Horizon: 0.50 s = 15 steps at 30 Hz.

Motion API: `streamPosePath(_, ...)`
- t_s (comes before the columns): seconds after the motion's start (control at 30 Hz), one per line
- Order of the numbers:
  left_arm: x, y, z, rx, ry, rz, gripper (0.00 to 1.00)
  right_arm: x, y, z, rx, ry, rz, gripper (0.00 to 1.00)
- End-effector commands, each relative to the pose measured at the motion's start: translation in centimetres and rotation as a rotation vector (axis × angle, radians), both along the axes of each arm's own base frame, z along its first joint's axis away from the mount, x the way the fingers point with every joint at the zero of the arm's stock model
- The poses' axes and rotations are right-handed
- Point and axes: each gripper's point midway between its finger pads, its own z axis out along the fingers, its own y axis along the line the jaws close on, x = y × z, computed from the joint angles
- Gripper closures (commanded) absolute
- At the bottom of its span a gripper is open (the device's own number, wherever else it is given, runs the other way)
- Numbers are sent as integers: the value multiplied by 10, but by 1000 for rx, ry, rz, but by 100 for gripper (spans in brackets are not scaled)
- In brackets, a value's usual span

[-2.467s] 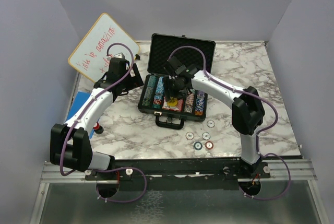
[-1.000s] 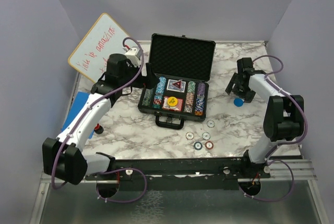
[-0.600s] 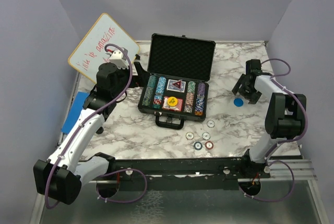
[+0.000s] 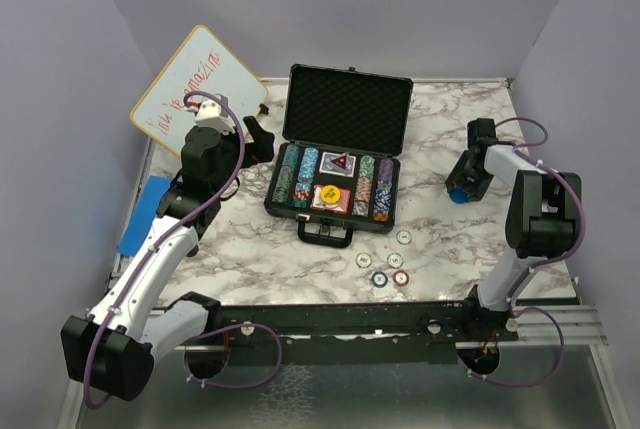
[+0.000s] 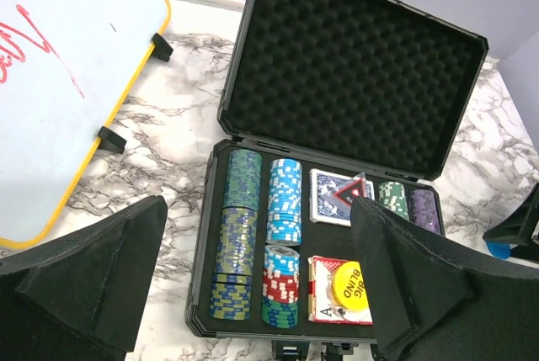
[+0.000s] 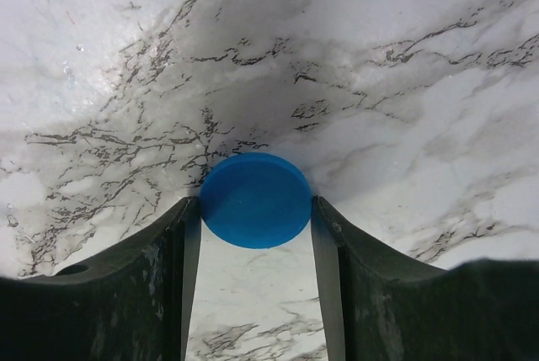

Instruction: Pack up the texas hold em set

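My right tool (image 6: 256, 209) is down on the table (image 6: 404, 58) at the far right. Its two fingers (image 6: 126, 294) press against opposite sides of a blue disc (image 6: 255, 199) lying flat on the marble, so I am pinching it by its rim. The disc sits well apart from the case (image 4: 347, 109), off to its right.

My left tool (image 5: 259, 203) hangs above the table to the left of the case. It is spread wide with nothing between its fingers, and it looks down into the open case.

The case stands in the middle of the table with its lid up, lined with bumpy black foam, and its handle (image 4: 325, 235) toward me. Inside the tray, stacked chips (image 5: 237, 235) lie in rows. Green-and-blue ones are at the left, light blue and red ones sit beside them, and green and purple rows are at the right end. Between those rows lie two decks of cards, a blue-backed deck (image 5: 330, 195) at the back and a red-backed deck (image 5: 324, 298) at the front. A yellow disc (image 5: 347, 284) marked "BLIND" rests on the red-backed deck.

Five loose chips (image 4: 381, 278) lie on the table in front of the case, near its right front corner and not touching it. A whiteboard (image 4: 190, 84) with red writing is at the far left corner. A blue pad (image 4: 140, 217) lies by the table's left edge, partly hidden by my left arm.
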Motion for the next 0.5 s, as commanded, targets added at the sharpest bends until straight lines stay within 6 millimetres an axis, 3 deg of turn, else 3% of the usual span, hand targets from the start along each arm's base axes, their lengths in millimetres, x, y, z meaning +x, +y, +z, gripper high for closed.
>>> streamPosePath(0.0, 2, 2, -2, -5, -3, 22, 1, -8, 2, -15, 23, 59, 6, 50)
streamPosePath(0.23, 4, 2, -6, -2, 9, 23, 1, 0, 5, 23, 28, -11, 11, 52)
streamPosePath(0.43, 7, 1, -10, 1, 20, 23, 1, 5, 34, 66, 61, -107, 57, 52)
streamPosePath(0.47, 7, 1, -10, 1, 21, 24, 1, 6, 47, 73, 70, -122, 84, 51)
